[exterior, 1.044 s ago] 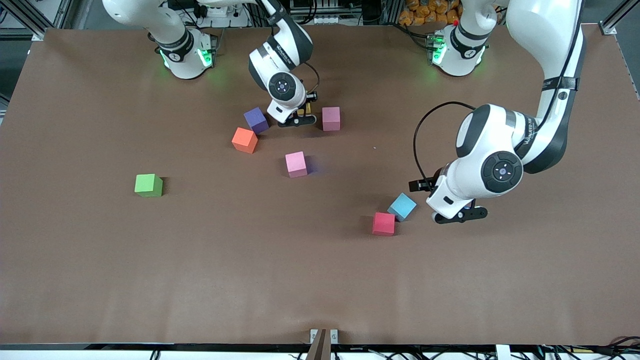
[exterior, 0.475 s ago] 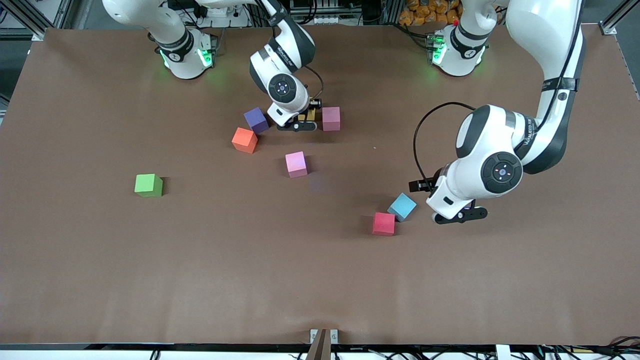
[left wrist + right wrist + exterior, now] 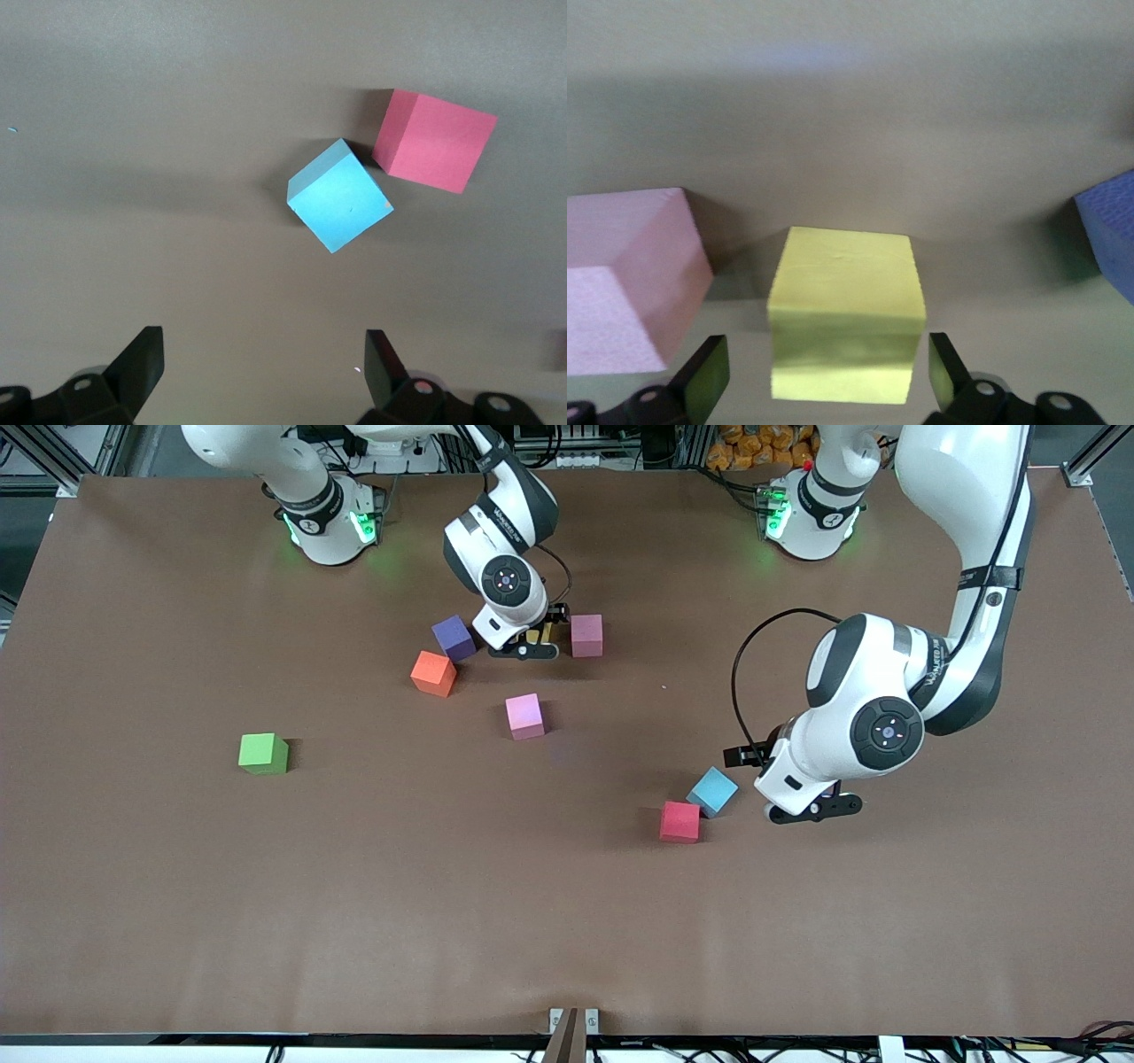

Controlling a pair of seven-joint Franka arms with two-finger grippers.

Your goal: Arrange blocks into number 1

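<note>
A yellow block (image 3: pixel 843 305) rests on the table between the fingers of my right gripper (image 3: pixel 826 372), which stands open with a gap on each side. In the front view only a sliver of the yellow block (image 3: pixel 547 631) shows under that gripper (image 3: pixel 532 643). It sits right beside a pink block (image 3: pixel 586 635) (image 3: pixel 629 274), toward the right arm's end. A second pink block (image 3: pixel 524 716) lies nearer the camera. The light blue block (image 3: pixel 712 791) (image 3: pixel 341 197) and the red block (image 3: pixel 679 821) (image 3: pixel 434 142) touch at a corner. My left gripper (image 3: pixel 811 806) (image 3: pixel 263 363) hangs open over bare table beside them.
A purple cube (image 3: pixel 454 638) (image 3: pixel 1112 230) and an orange cube (image 3: pixel 433 673) lie close to the right gripper, toward the right arm's end. A green cube (image 3: pixel 263 753) sits alone farther that way. The brown table (image 3: pixel 567 921) stretches wide toward the camera.
The right gripper came down beside the pink block with the yellow block and opened, letting it go. The left arm has barely moved.
</note>
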